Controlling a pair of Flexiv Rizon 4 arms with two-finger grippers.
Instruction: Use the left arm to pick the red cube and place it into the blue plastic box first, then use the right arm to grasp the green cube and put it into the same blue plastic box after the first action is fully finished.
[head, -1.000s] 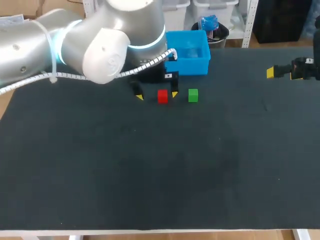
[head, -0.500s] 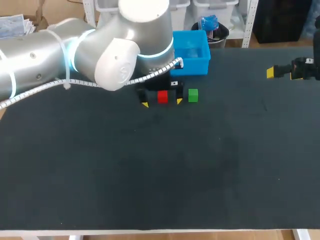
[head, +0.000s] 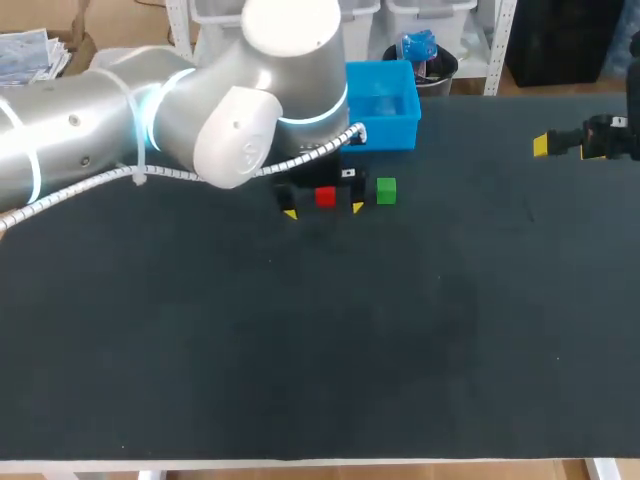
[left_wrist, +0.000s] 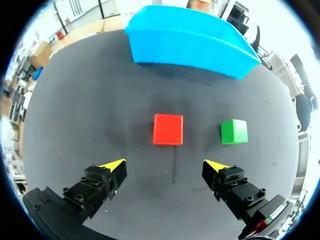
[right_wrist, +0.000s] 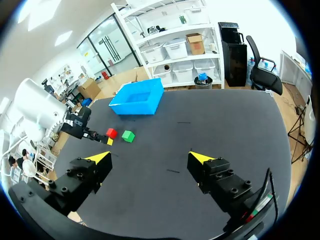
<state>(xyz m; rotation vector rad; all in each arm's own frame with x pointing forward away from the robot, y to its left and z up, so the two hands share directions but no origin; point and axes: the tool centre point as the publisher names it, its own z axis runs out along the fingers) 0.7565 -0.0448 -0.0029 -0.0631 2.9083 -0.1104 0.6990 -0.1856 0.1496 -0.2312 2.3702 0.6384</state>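
The red cube (left_wrist: 168, 129) is seen resting on the black table (head: 300, 350), flanked by the widely spread fingers of the left gripper (left_wrist: 166, 166), neither of which touches it. The green cube (left_wrist: 234, 131) is found just beside it, and the blue plastic box (left_wrist: 190, 42) is set beyond both. The right gripper (right_wrist: 150, 157), its fingers likewise parted and holding nothing, is kept well apart at the table's far right.

Head camera looks down from above and behind onto the table (head: 400, 330). Left wrist camera sits close, facing along the left gripper (left_wrist: 165, 165) at the red cube (left_wrist: 168, 129) just ahead. Right wrist camera looks past the right gripper (right_wrist: 150, 156) from far off. All three share the red cube and blue box (left_wrist: 190, 45).
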